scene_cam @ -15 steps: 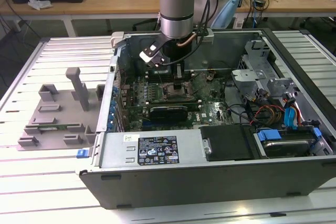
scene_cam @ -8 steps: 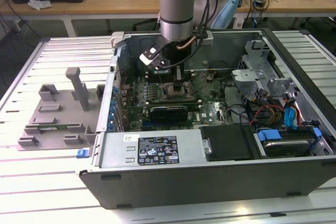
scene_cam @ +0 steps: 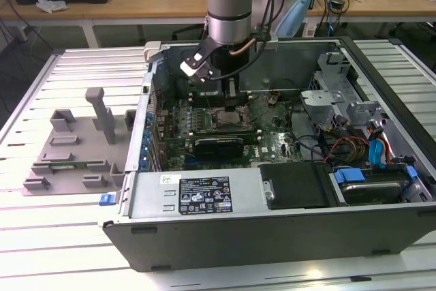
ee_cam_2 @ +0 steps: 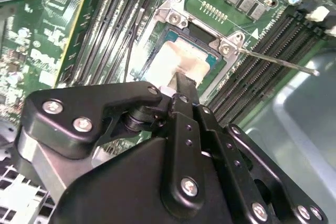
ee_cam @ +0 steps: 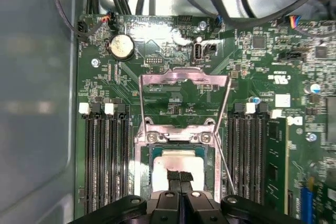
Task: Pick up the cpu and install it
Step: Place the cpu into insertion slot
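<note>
Cpu [ee_cam_2: 173, 56] seems seated in the motherboard socket [ee_cam_2: 177, 18] in the second wrist view. The gripper [ee_cam_2: 186, 81] jaws are pinched together just above it, gripping nothing. First wrist view: the retention frame [ee_cam: 185, 80] stands open, unlatched. Exterior view: the arm [scene_cam: 235, 5] reaches into the computer case [scene_cam: 286, 236].

The cpu [ee_cam: 176, 162] is a small, flat, square chip with a bright silver-grey metal top that reflects strong glare in both wrist views [ee_cam_2: 178, 59]. It lies flat and level, top face up, seated squarely inside the socket [ee_cam: 153, 150], with its edges parallel to the socket frame. The socket sits near the middle of the green motherboard [ee_cam: 262, 51], between two banks of memory slots. The load plate [ee_cam: 184, 77] is swung open, leaving the cpu uncovered.
</note>
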`<state>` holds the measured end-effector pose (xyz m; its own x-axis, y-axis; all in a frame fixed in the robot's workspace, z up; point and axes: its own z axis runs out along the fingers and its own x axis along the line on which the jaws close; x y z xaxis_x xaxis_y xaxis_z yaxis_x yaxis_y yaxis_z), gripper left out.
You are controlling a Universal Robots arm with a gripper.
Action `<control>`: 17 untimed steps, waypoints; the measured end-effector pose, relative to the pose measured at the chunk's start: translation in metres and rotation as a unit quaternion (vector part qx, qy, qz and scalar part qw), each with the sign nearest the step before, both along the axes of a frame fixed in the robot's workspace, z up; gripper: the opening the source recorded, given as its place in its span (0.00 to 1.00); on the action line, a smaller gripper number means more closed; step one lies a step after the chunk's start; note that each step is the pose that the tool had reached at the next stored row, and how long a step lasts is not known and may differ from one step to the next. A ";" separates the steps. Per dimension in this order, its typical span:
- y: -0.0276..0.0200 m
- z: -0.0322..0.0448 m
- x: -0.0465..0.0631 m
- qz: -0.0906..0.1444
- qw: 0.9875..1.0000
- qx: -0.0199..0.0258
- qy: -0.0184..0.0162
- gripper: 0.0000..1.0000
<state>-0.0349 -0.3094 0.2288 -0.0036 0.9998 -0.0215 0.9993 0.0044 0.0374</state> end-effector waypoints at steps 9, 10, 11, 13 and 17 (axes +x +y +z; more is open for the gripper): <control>0.0000 0.0300 0.000 0.000 1.000 -0.002 0.000 0.11; 0.0000 0.0301 0.000 0.000 1.000 -0.002 0.000 0.11; 0.0000 0.0302 0.000 0.000 1.000 -0.002 0.000 0.11; 0.0000 0.0302 0.000 0.000 1.000 -0.002 0.000 0.11; 0.0000 0.0304 0.000 0.000 1.000 -0.002 0.000 0.11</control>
